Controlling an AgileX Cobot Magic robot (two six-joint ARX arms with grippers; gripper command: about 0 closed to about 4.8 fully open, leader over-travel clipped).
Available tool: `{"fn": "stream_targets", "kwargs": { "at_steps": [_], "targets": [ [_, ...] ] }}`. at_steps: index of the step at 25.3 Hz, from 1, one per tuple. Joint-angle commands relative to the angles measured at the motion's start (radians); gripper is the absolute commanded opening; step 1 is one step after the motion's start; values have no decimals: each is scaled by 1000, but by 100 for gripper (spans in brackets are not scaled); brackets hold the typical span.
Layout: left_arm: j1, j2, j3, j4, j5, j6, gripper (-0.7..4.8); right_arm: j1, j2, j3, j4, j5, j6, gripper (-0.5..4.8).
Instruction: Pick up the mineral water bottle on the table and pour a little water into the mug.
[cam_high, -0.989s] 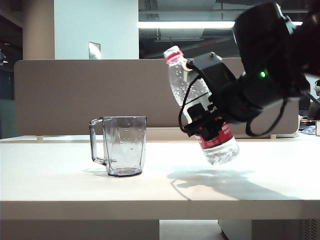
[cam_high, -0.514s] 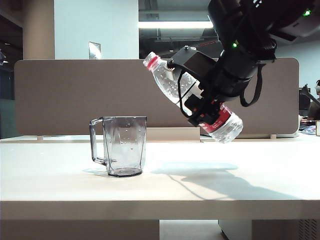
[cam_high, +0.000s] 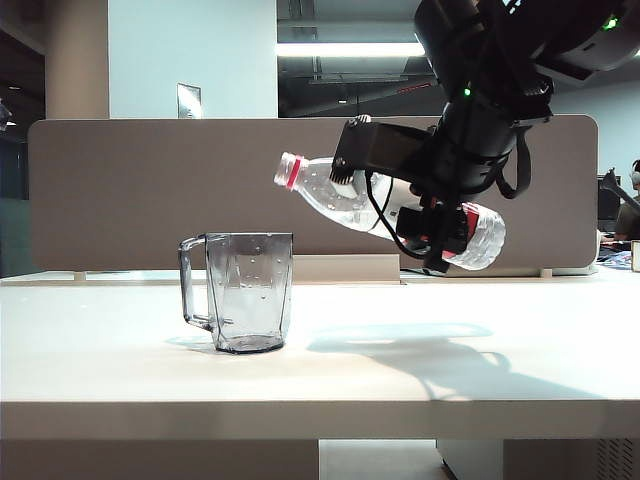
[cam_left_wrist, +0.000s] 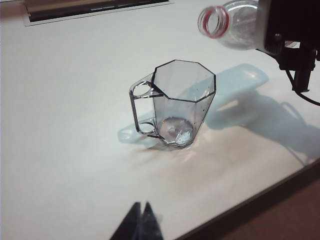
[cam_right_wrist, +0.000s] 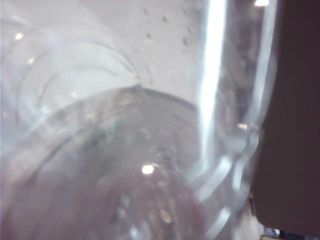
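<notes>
The mineral water bottle (cam_high: 322, 196) hangs nearly level in the air, its uncapped red-ringed mouth pointing at the mug from above and to the right. My right gripper (cam_high: 408, 208) is shut on its labelled middle. The right wrist view is filled by the bottle's clear wall (cam_right_wrist: 125, 150), with one dark finger (cam_right_wrist: 295, 125) beside it. The smoky faceted mug (cam_high: 250, 290) stands upright on the table (cam_high: 480, 370), handle away from the bottle. No stream of water shows at the mouth (cam_left_wrist: 214, 21). My left gripper (cam_left_wrist: 141, 206) hovers shut, short of the mug (cam_left_wrist: 182, 100).
A brown-grey divider panel (cam_high: 150, 190) runs along the back of the table. The thick front edge (cam_high: 300, 418) lies close below the mug. The right arm's shadow (cam_high: 420, 345) falls on the table to the right of the mug.
The right arm lifted the bottle and rolled it from a steep tilt to nearly level, swinging its mouth down and left toward the mug. Mug and left gripper stayed still.
</notes>
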Motion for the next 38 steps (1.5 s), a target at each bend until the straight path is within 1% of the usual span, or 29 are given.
{"fn": "stream_targets", "kwargs": {
  "at_steps": [1,5,13,17,38],
  "targets": [
    [1,0,2,10,0,4,-5,2,-11,10,53,16,-83,247],
    [1,0,2,10,0,4,-5,2,-11,10,77,31,-189,247],
    [1,0,2,10,0,4,-5,2,-11,11,159,32,-314,247],
    [1,0,2,10,0,4,-5,2,-11,11,181,32,-356,247],
    [1,-1,2,10,0,4,-5,2,-11,59,180,39,-389,247]
  ]
}}
